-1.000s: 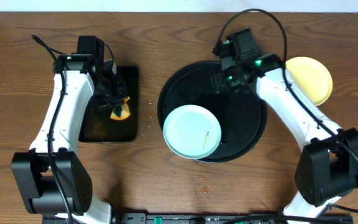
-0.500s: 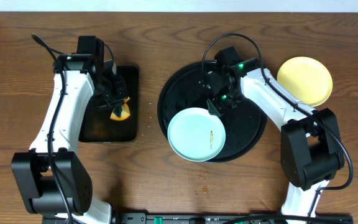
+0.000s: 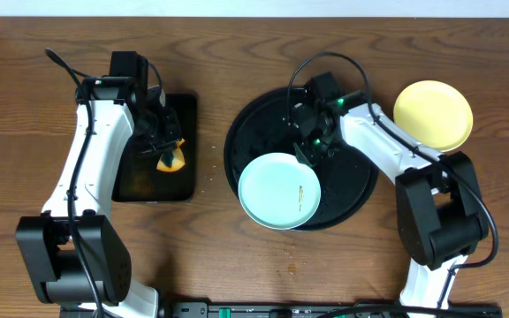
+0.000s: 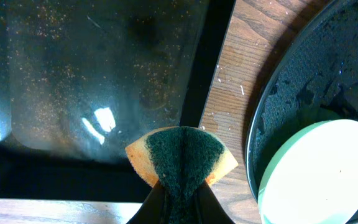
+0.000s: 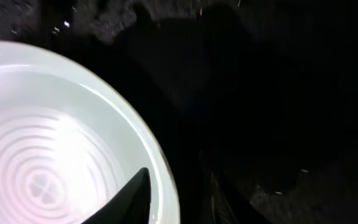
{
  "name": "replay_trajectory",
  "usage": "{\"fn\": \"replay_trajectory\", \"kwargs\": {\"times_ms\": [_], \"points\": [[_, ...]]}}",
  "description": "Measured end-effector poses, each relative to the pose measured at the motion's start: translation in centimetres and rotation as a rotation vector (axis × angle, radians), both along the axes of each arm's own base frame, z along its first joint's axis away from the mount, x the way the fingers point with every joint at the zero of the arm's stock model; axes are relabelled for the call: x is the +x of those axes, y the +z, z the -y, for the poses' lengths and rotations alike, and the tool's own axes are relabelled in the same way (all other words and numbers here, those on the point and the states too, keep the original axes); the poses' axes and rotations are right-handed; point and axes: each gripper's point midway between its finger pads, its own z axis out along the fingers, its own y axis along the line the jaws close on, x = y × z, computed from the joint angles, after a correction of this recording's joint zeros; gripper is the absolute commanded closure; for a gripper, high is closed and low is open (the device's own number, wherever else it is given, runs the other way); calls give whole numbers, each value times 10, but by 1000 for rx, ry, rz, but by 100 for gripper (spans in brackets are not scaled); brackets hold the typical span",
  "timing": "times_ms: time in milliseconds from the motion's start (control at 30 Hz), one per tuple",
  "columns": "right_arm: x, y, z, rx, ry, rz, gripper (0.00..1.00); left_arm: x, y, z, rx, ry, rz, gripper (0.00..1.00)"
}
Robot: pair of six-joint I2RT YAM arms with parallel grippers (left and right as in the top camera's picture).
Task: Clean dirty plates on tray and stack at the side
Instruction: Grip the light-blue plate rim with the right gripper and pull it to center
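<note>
the round black tray [image 3: 263, 124] sits right of centre on the wooden table [image 3: 237, 44]. a pale blue plate [image 3: 272, 190] lies on the tray's near left part, its near edge hanging out over the tray's rim, and it has a small brownish smear [image 3: 300, 190] on its right side. the yellow plate [image 3: 433, 115] is off the tray, on the table just past the tray's far right edge, apart from the rim. the right claw [image 3: 310, 150] is down inside the tray at the blue plate's far right edge. in the right wrist view one dark finger [image 5: 135, 193] lies over the plate's inner face and the other shows dimly outside the rim, so the jaws stand either side of the edge. that view is too dark to tell whether they pinch the plate or only straddle it. the rest of the tray around the claw looks wet and speckled. the left claw [image 4: 178, 198] is well left of the tray, clamped tight on a sponge [image 4: 182, 152] that is folded between its jaws, green scouring side up with orange at the edges. the sponge hangs over the edge of the small tray [image 4: 73, 74] that faces the round tray. this small black rectangular tray lies flat on the table left of the round one, its floor glistening and flecked with fine crumbs.
</note>
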Motion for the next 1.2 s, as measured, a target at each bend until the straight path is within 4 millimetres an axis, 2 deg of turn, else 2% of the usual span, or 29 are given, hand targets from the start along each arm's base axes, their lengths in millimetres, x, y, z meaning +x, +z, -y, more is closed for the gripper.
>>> {"fn": "replay_trajectory", "kwargs": {"times_ms": [133,167,200,233,467,533,700,767,833,900,1000,1033,1067,1100,1200], "points": [[-13,-13,2,1,5,-33,76,0,0,0,0,0,0,92],[-15,-15,2,1,6,-41,80,0,0,0,0,0,0,92],[-18,-17,2,4,7,-49,97,0,0,0,0,0,0,92],[-18,-18,0,7,11,-49,99,0,0,0,0,0,0,92],[-12,-16,-4,42,-39,-46,99,0,0,0,0,0,0,92],[-8,-14,1,48,-127,-65,99,0,0,0,0,0,-1,92],[-1,-2,52,33,-612,-217,99,0,0,0,0,0,0,92],[-6,1,72,13,-800,-291,99,0,0,0,0,0,-1,92],[-17,0,77,-18,-903,-363,99,0,0,0,0,0,-1,92],[-27,1,74,-30,-929,-411,95,0,0,0,0,0,-1,92],[-46,5,61,-39,-885,-484,81,0,0,0,0,0,-1,92],[-51,6,55,-34,-815,-486,72,0,0,0,0,0,-2,92],[-52,6,53,-31,-791,-482,68,0,0,0,0,0,-2,92],[-55,7,50,-23,-715,-474,59,0,0,0,0,0,-2,92],[-63,11,51,-17,-566,-470,51,-1,0,0,0,0,-2,92]]}}
